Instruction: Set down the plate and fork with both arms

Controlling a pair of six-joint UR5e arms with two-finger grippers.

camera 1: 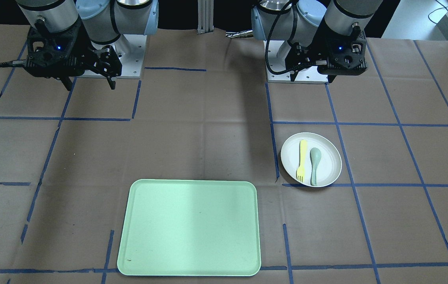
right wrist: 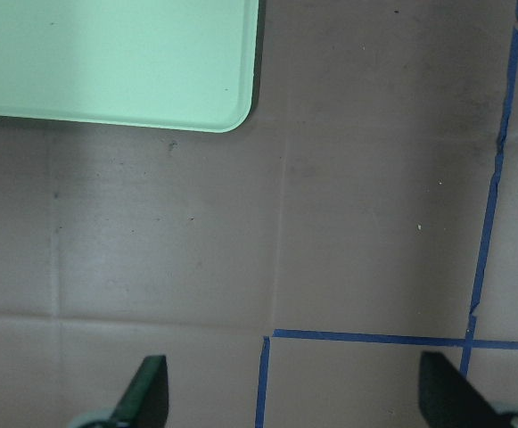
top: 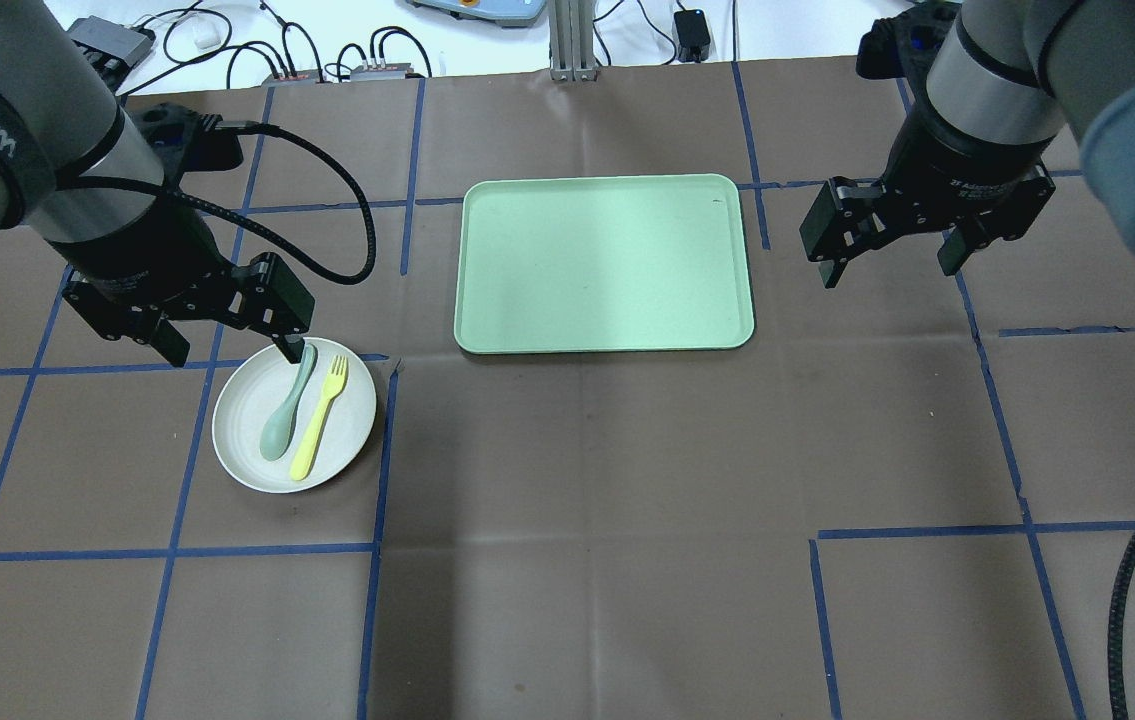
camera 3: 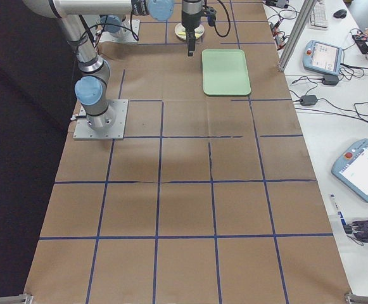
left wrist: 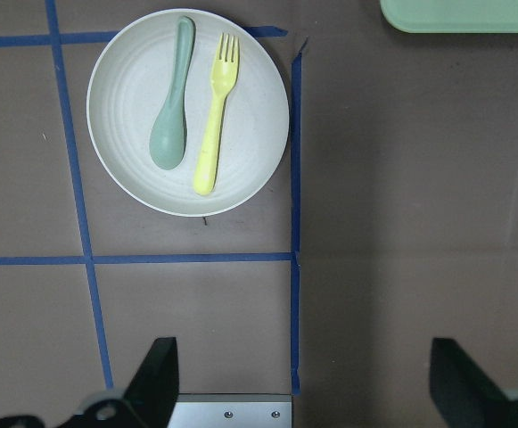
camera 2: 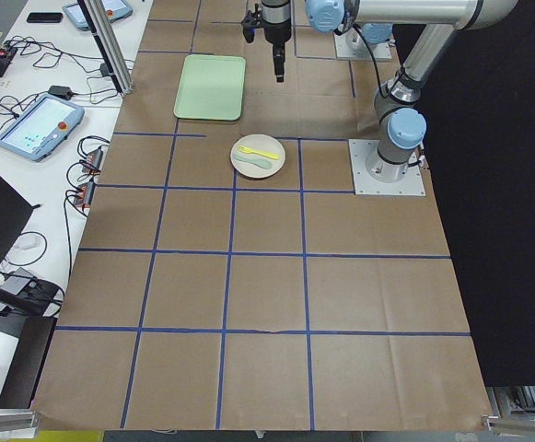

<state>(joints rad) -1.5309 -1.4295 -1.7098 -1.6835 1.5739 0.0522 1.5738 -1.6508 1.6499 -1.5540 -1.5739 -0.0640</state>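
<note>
The off-white plate [top: 245, 425] lies on the brown paper on my left side; it also shows in the front view [camera 1: 329, 157] and the left wrist view [left wrist: 254, 116]. The pale-yellow fork [top: 319, 418] [left wrist: 214, 125] [camera 1: 302, 161] lies on it beside a grey-green spoon [top: 285, 420] [left wrist: 171, 107]. My left gripper [top: 227, 350] [left wrist: 303, 383] is open and empty, held above the table on my side of the plate. My right gripper [top: 889, 270] [camera 1: 89, 85] [right wrist: 294, 392] is open and empty, to the right of the tray.
The large mint-green tray [top: 607, 262] [camera 1: 189, 227] [right wrist: 107, 53] lies mid-table with nothing on it. Blue tape lines cross the paper. Cables and teach pendants [camera 2: 35, 127] lie beyond the table's far edge.
</note>
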